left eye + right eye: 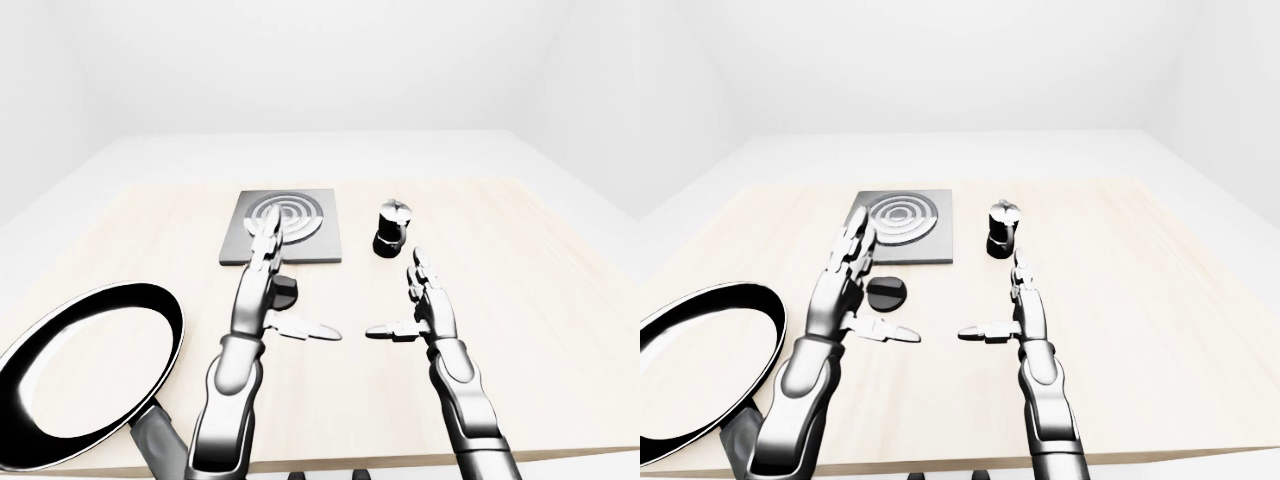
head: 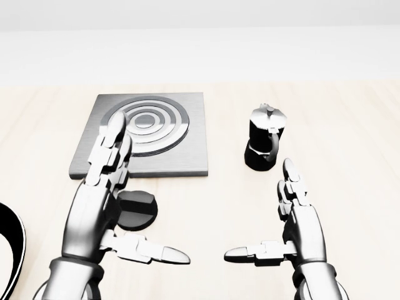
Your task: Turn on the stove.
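Near the bottom of the head view, both hands are spread wide, empty: the left hand (image 2: pixel 100 206) above the black knob (image 2: pixel 136 209), the right hand (image 2: pixel 294 231) apart. Beyond lie the stove (image 2: pixel 142 134) and moka pot (image 2: pixel 264 145).

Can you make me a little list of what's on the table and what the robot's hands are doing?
table: pale wood
stove: square metal plate with rings
knob: black round disc, just below the stove in the head view
coffee pot: black moka pot, right of the stove
frying pan: black, at the left edge
left hand: open, raised above the knob, fingers over the stove
right hand: open, holding nothing
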Available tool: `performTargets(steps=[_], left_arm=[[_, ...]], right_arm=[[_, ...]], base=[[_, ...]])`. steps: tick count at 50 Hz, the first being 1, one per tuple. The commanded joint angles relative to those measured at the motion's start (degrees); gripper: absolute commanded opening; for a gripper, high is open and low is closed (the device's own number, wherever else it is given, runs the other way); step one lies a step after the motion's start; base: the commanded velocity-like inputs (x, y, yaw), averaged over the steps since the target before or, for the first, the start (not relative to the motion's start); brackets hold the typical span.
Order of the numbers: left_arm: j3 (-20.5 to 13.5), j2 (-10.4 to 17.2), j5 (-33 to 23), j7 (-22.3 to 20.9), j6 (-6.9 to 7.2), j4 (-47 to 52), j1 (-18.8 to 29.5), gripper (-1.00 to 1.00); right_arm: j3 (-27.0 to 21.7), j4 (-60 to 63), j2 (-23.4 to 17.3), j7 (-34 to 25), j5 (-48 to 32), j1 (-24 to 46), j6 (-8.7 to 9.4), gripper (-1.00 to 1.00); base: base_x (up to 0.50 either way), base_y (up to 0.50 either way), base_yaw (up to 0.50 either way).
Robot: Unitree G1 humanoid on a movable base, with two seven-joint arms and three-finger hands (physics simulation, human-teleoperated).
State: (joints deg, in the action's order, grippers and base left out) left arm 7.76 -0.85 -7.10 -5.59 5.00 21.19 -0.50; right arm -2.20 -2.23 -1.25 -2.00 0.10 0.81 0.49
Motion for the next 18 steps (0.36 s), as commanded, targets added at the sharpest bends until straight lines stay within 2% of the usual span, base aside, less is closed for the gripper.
performTargets(steps=[1,9,17,18], left_arm=[[-0.77,0.69,-0.94,-0.67,0.00,9.13,0.16,1.00],[-1.35,0.99,-1.72,-1.45,0.00,14.78,0.59,1.00],[-1.30,1.22,-2.47,-1.97,0.00,18.31,0.28,1.00],[-1.31,1.25,-2.60,-2.05,0.00,18.65,0.32,1.00]], right_arm=[[-0.02,-0.29,-0.02,-0.07,0.02,0.05,-0.18,1.00],[-0.03,-0.99,0.00,0.04,-0.02,0.17,-0.71,1.00],[-0.06,-0.74,-0.02,0.17,0.00,0.25,-0.31,1.00],[-0.05,0.94,-0.07,0.21,0.04,0.21,1.32,1.00]], base=[[0.00,0.00,0.00],[0.00,0.00,0.00],[0.00,0.00,0.00],[0.00,0.00,0.00]])
